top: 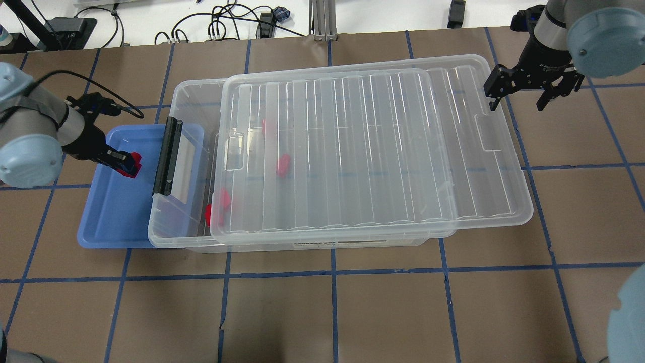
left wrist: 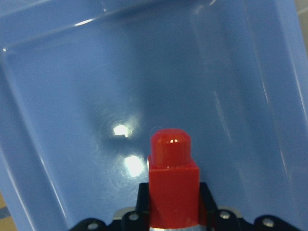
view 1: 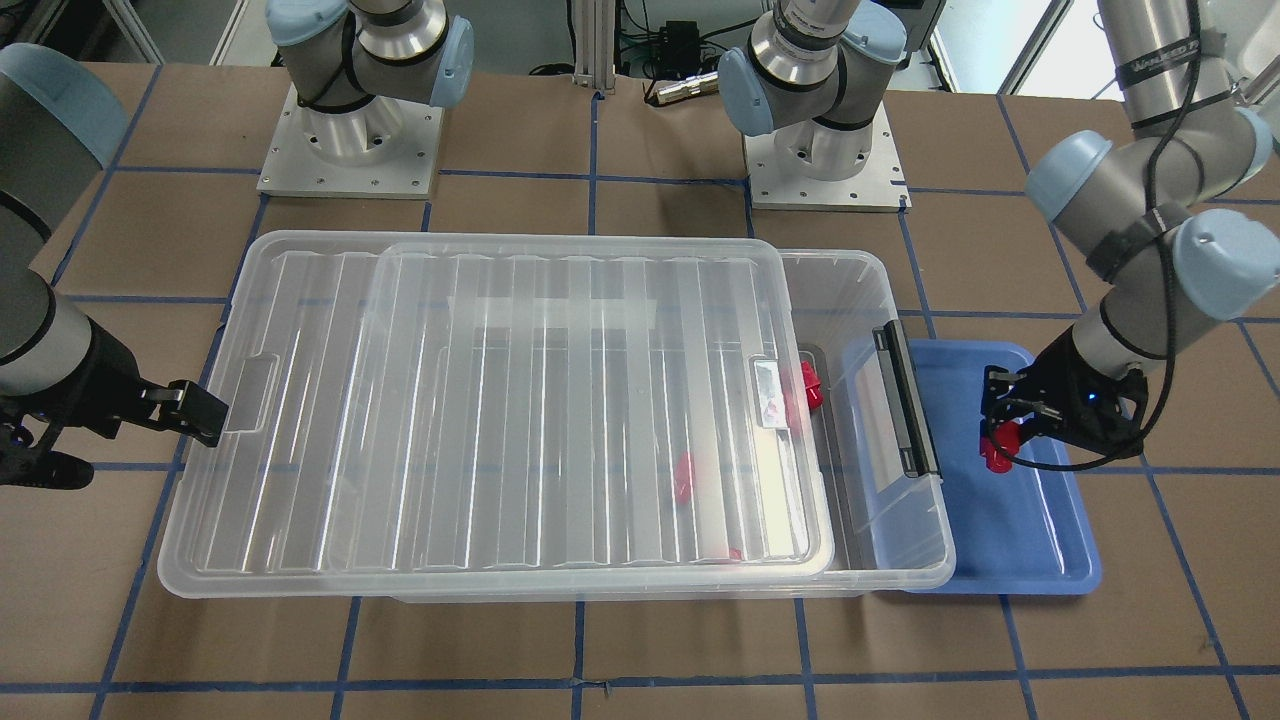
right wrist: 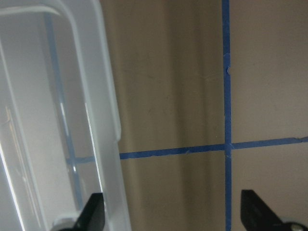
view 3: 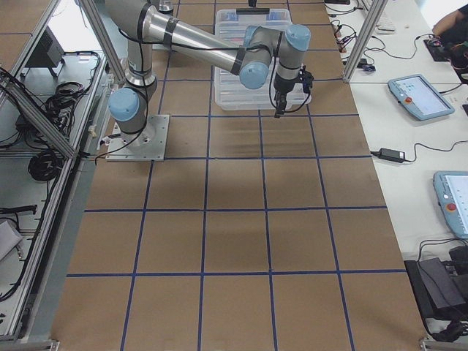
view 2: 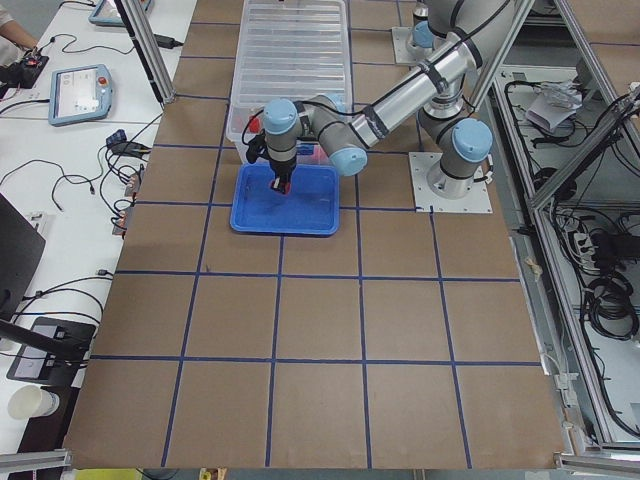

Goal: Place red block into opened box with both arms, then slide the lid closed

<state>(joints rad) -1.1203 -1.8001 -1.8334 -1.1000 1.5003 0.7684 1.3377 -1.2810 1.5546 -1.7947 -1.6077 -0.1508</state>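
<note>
My left gripper [top: 127, 164] is shut on a red block [top: 135, 162] just above the blue tray [top: 116, 217]; the left wrist view shows the red block [left wrist: 173, 183] upright between the fingers. The clear box [top: 181, 222] lies across the table's middle with its black latch bar [top: 169, 156] toward the tray. Its ribbed lid [top: 352, 151] sits shifted toward my right arm, leaving a gap at the latch end. Four red blocks [top: 283, 165] lie inside the box. My right gripper [top: 519, 101] is open beside the lid's far end, holding nothing.
The blue tray [view 1: 1020, 540] touches the box's latch end and partly sits under its rim. The two arm bases [view 1: 350, 150] stand behind the box. Brown table surface with blue tape lines [top: 332, 272] stretches in front.
</note>
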